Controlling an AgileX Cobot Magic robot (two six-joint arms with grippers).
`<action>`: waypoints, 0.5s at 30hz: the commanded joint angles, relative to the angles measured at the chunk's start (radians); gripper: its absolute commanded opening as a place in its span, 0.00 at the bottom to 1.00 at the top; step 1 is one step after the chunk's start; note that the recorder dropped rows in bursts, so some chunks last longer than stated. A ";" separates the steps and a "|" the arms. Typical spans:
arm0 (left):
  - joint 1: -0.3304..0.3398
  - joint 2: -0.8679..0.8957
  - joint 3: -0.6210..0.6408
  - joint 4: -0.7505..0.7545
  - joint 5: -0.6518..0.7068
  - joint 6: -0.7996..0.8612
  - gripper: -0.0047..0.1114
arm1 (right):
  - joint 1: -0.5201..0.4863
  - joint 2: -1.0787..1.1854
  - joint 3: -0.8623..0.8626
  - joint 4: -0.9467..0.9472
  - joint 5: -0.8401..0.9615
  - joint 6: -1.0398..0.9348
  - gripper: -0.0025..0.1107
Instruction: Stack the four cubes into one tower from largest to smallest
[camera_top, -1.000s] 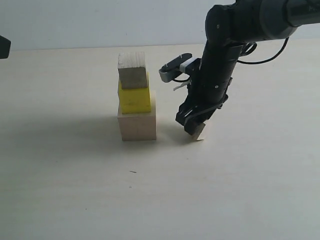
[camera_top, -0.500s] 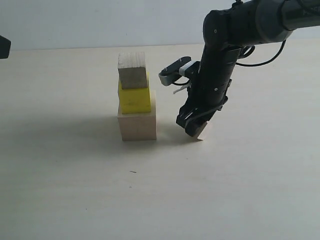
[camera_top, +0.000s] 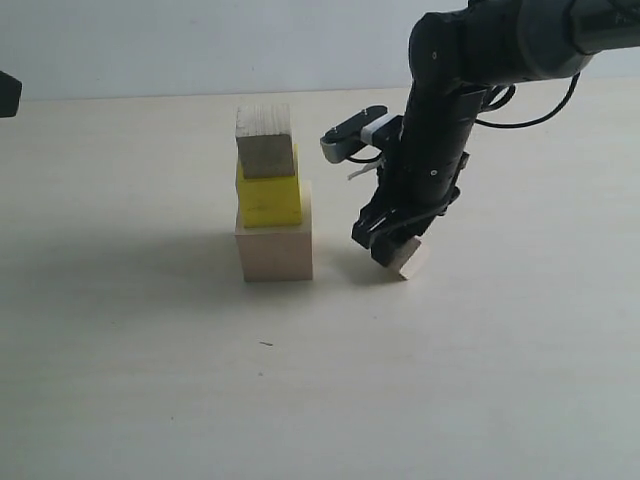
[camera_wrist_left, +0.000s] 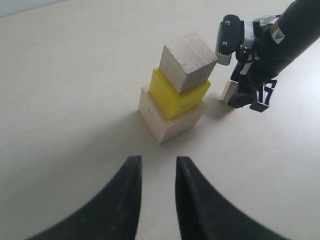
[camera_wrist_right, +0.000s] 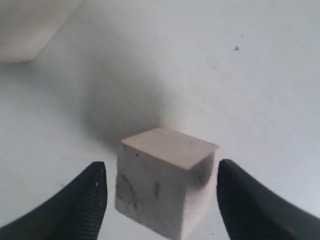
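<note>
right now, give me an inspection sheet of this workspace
surface: pale table, matte.
job's things: large wood cube under yellow cube under small wood cube, stacked slightly askew; last small cube is beside the stack, not on it.
clutter: nothing seen except a dark speck.
grippers: right gripper part open around the last small cube, which is tilted; left gripper holds nothing, jaws slightly apart, back from the stack.
cables: black cable loops beside the right arm.
surroundings: plain wall; dark object at the frame edge.
</note>
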 joint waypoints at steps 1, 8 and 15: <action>0.003 0.001 0.003 -0.013 0.001 0.004 0.26 | 0.003 -0.044 -0.018 -0.001 0.005 0.005 0.60; 0.003 0.001 0.035 -0.013 -0.016 0.007 0.26 | 0.003 -0.063 -0.022 -0.027 0.012 0.005 0.60; 0.003 0.001 0.044 -0.015 -0.019 0.007 0.26 | 0.003 -0.053 -0.022 -0.039 -0.007 -0.025 0.60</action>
